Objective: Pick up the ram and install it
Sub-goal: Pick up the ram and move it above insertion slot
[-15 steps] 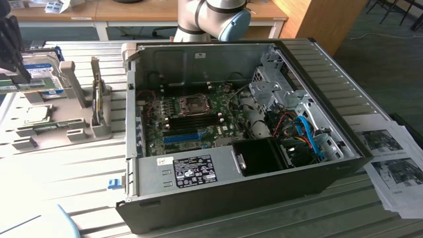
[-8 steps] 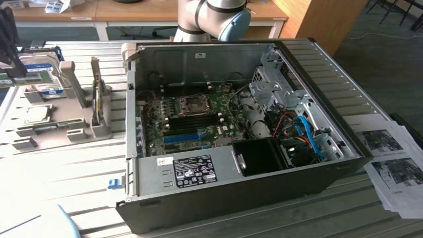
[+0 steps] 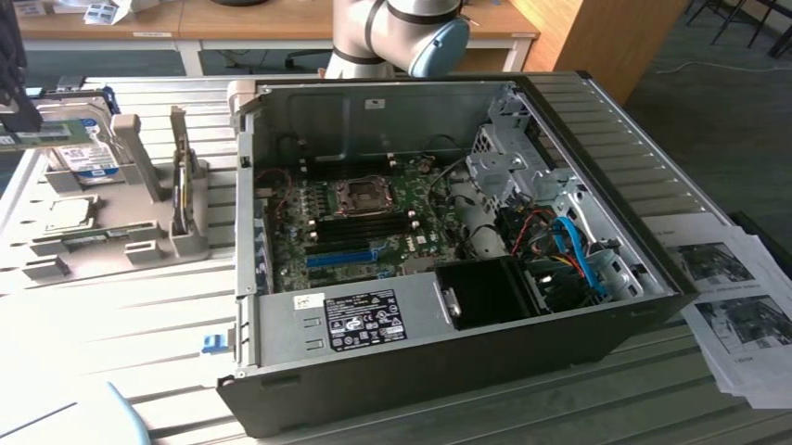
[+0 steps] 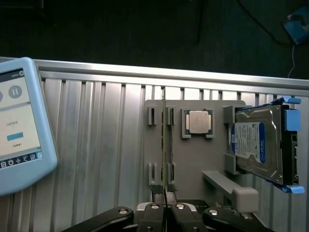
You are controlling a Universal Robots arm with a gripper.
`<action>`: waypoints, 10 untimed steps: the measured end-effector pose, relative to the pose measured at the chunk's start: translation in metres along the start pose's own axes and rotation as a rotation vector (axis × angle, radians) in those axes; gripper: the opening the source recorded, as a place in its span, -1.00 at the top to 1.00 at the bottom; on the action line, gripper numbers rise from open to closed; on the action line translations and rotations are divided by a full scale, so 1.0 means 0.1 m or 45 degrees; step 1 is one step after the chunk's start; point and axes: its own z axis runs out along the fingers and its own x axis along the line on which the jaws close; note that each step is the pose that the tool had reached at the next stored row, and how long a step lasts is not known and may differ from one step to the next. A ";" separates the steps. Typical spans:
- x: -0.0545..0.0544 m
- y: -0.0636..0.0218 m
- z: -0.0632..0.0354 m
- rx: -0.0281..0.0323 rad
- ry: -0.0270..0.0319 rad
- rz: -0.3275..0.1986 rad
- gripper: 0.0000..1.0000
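Observation:
The ram [image 4: 165,145] is a thin green stick standing on its edge in the slots of a grey holder [image 4: 193,164]. In the exterior view the ram [image 3: 99,239] shows as a green strip low in the holder [image 3: 124,232], at the exterior view's left of the open computer case [image 3: 433,241]. My gripper [image 4: 164,193] hangs above the holder with its fingers [image 4: 155,189] close together and another ram stick between them. Seen from the wrist, the fingertips line up with the near end of the ram. The motherboard [image 3: 359,222] lies exposed inside the case.
A silver hard drive [image 4: 256,145] with a blue-white label and a square processor [image 4: 198,122] sit in the same holder. A blue-edged tablet [image 4: 17,125] lies on the ribbed metal table. Printed sheets [image 3: 736,306] lie at the exterior view's right of the case.

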 end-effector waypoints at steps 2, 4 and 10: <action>0.00 0.002 -0.042 0.0000 0.0000 0.000 0.78; 0.00 0.004 -0.079 0.0001 -0.0001 0.000 0.78; -0.01 0.007 -0.134 0.0004 -0.0003 0.000 0.78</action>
